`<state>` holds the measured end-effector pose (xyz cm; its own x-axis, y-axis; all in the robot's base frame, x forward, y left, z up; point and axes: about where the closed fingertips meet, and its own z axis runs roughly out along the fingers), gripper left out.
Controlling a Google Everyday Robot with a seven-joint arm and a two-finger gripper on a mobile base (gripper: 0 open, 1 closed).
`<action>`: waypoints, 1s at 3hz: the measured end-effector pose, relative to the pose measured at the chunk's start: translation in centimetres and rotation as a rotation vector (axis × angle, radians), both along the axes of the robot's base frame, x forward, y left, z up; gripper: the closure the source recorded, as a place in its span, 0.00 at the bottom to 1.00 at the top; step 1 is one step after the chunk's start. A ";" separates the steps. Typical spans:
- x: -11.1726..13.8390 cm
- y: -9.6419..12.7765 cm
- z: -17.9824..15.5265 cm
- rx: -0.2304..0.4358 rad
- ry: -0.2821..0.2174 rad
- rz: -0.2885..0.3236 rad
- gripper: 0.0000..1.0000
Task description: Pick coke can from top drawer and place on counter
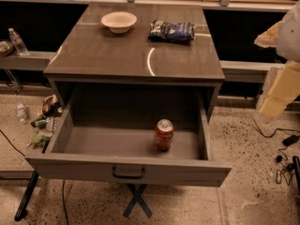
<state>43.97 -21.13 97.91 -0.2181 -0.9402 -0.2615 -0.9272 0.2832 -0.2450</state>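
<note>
The coke can [164, 134], red with a silver top, stands upright on the floor of the open top drawer [93, 146], right of centre. The drawer is pulled out fully, and its dark handle [128, 173] is on the front panel. The counter [117, 55] is the glossy grey-brown top above it. My gripper [274, 100] is the pale cream part at the right edge of the view. It hangs outside the cabinet, well to the right of the can and higher than it, with nothing seen in it.
A white bowl [119, 21] and a dark blue chip bag [171, 31] lie at the back of the counter. A water bottle [18, 41] stands on the left ledge. Litter [44, 118] lies on the floor at left, cables [286, 149] at right, and a blue tape cross [137, 199] under the drawer.
</note>
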 end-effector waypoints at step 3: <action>4.1 15.7 -10.4 0.722 0.047 0.135 0.00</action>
